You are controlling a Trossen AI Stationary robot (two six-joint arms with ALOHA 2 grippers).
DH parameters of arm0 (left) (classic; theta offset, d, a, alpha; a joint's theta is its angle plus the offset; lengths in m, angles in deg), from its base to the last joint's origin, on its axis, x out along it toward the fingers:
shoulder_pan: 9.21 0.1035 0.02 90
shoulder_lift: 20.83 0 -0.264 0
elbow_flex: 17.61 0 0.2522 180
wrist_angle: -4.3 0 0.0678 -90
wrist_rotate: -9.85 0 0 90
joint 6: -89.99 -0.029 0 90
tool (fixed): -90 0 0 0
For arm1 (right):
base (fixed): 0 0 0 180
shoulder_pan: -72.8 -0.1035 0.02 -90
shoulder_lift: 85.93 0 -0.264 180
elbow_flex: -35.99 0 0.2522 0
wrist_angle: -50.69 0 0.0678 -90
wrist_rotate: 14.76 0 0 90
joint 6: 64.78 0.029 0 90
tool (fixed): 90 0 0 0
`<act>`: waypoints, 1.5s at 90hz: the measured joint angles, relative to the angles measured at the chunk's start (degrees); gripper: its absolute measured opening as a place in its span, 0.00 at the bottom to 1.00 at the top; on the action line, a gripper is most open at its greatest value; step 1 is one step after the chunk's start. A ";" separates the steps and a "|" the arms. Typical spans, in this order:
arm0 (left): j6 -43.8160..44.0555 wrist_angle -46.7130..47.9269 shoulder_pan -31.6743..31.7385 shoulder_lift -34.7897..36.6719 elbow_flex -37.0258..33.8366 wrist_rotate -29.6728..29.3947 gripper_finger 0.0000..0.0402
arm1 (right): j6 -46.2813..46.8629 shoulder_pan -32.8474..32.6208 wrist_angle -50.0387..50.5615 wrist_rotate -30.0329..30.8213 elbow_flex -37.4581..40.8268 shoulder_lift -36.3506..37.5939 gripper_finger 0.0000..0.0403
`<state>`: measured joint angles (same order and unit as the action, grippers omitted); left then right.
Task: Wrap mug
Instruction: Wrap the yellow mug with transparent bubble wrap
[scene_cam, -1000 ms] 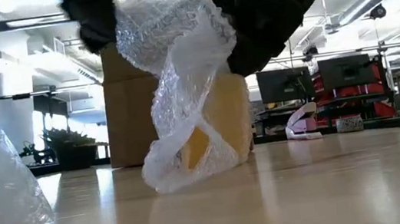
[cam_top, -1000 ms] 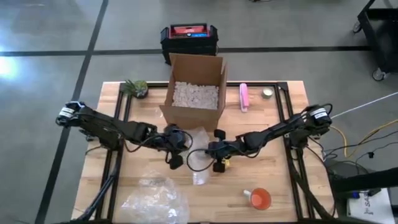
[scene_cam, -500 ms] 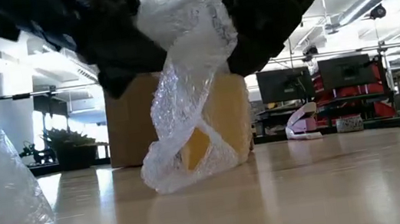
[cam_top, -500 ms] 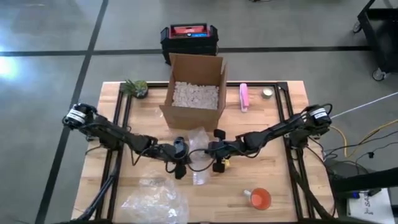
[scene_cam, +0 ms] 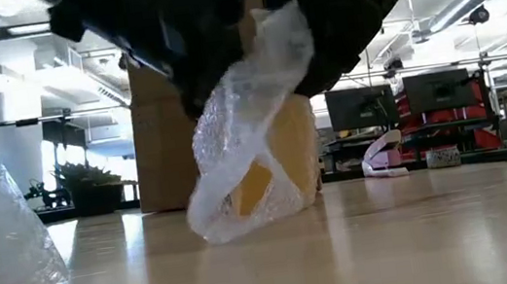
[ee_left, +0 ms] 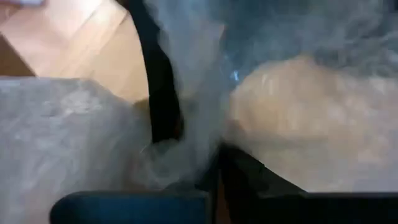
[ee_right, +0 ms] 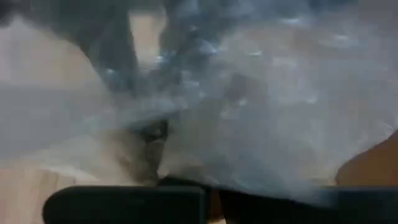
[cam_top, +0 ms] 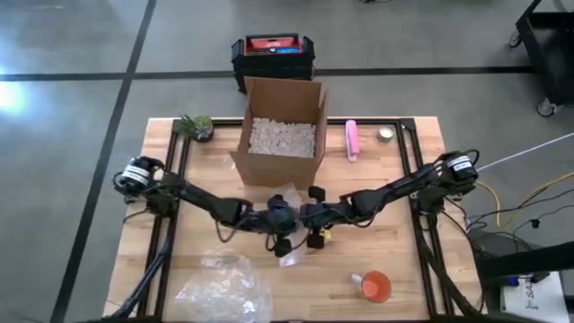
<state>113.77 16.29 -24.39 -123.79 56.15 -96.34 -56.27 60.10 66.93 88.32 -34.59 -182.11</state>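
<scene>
Bubble wrap point(scene_cam: 248, 138) – crumpled, translucent – resting mid-table before the box point(cam_top: 280, 131) | mug in view | left gripper point(cam_top: 280, 235), right gripper point(cam_top: 312, 218) pressed against it, grip indiscernible

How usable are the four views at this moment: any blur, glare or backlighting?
High view: sharp and evenly lit. Low view: the arms are dark, backlit shapes against bright ceiling lights, and the bubble wrap they hold glows pale. Both wrist views: filled by wrap pressed close, soft and out of focus, with little else readable.
</scene>
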 joint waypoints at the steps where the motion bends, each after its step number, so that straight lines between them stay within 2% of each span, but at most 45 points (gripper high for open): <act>1: 0.22 0.29 0.01 -0.30 0.16 -0.02 0.01 | 0.00 0.00 0.11 0.00 0.00 0.13 0.01; 16: 0.72 1.28 0.09 -1.64 1.52 -0.28 0.01 | -0.11 0.00 6.14 -0.01 -2.27 3.07 0.01; 34: 0.57 1.48 0.11 -1.14 1.82 -0.16 0.01 | 0.90 -0.46 22.99 -0.12 -9.52 6.17 0.01; 50: 0.29 1.78 0.09 -1.10 1.91 0.08 0.01 | 2.92 -3.08 29.81 -5.75 -12.04 7.86 0.01; 61: -0.65 1.58 0.11 -1.12 2.12 0.23 0.01 | 3.56 -4.78 28.16 -11.72 -11.29 8.00 0.01; 80: -0.82 1.15 0.11 -1.16 2.10 0.19 0.01 | 2.28 -5.25 15.04 -11.34 -6.56 4.64 0.01; 88: -0.82 1.00 0.13 -1.16 2.08 0.20 0.01 | 0.27 -4.71 9.59 -8.62 -5.83 3.27 0.01; 96: -0.74 0.92 0.11 -1.16 2.08 0.20 0.01 | -0.92 -3.57 8.89 -5.82 -5.84 2.63 0.01; 110: -0.40 0.32 0.09 -1.08 2.00 0.11 0.01 | -1.07 -0.23 8.69 -5.17 -5.26 1.50 0.01; 135: 0.16 4.53 -0.21 2.87 1.56 1.58 0.01 | -1.81 1.48 7.26 -7.21 -5.14 -2.06 0.01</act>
<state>113.94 20.82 -24.61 -120.92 57.71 -94.75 -58.08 61.57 74.19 81.11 -39.73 -184.17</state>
